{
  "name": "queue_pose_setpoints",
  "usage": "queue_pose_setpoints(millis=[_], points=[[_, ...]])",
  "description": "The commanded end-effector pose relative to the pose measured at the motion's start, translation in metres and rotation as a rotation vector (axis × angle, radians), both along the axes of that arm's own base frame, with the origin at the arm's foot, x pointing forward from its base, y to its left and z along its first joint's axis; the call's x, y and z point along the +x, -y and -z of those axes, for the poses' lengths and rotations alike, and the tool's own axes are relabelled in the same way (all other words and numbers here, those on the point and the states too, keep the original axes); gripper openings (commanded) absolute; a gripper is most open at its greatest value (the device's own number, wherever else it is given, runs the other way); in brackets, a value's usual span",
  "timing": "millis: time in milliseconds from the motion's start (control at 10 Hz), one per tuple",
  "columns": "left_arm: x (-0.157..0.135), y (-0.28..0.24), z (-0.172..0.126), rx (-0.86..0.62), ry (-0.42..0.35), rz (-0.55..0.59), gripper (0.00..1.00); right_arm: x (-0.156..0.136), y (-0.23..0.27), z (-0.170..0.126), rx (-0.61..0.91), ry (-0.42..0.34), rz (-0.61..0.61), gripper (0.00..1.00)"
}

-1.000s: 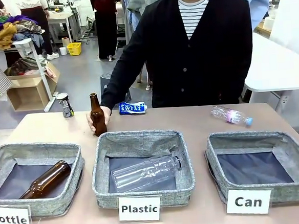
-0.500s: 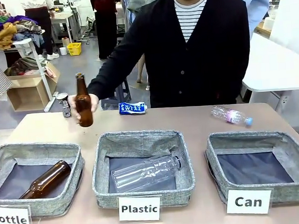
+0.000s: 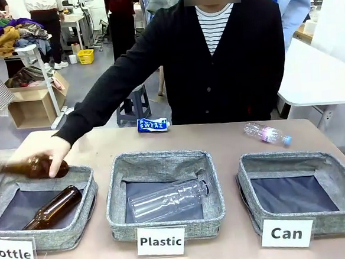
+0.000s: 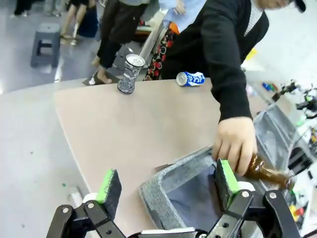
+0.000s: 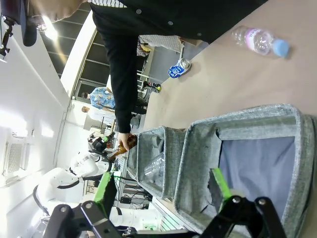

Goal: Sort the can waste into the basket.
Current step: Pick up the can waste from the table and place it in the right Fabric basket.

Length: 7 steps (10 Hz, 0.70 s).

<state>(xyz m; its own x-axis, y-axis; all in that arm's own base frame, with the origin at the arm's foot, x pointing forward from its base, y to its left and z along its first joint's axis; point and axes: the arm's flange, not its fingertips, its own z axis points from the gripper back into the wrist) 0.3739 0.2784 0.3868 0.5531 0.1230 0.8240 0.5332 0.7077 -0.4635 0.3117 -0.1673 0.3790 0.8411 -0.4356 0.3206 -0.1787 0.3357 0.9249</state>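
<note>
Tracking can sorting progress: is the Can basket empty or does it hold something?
Empty. The Can basket has a bare dark liner; the blue can lies on its side outside it.

A person [image 3: 227, 60] at the far side of the table [image 3: 220, 139] wears a black button-front cardigan [image 3: 251, 70] with long sleeves [image 3: 116, 92]. Under it is a white shirt [image 3: 212, 26] with thin dark horizontal stripes. The left gripper [image 4: 167, 182] and right gripper [image 5: 161, 184] each have black jointed fingers with round pivot pins and bright green pads [image 4: 110, 184]. The left arm [image 5: 54, 191] is white, with smooth rounded casing.
</note>
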Motion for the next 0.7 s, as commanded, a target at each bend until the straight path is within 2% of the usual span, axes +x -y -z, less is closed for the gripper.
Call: queue_pose_setpoints(millis=[0,300,500,600], points=[[0.003,-0.002,0.015,-0.064,0.050,0.000,1.00,0.002,0.000,-0.001,0.000,0.032,0.003,1.00],[0.012,0.005,-0.001,-0.009,0.006,-0.001,1.00,0.002,0.000,-0.001,0.000,0.032,0.003,1.00],[0.022,0.009,-0.010,0.005,-0.067,-0.010,1.00,0.002,0.000,-0.001,0.000,0.032,0.003,1.00],[0.029,0.015,-0.020,0.036,-0.067,0.004,1.00,0.002,0.000,-0.001,0.000,0.032,0.003,1.00]])
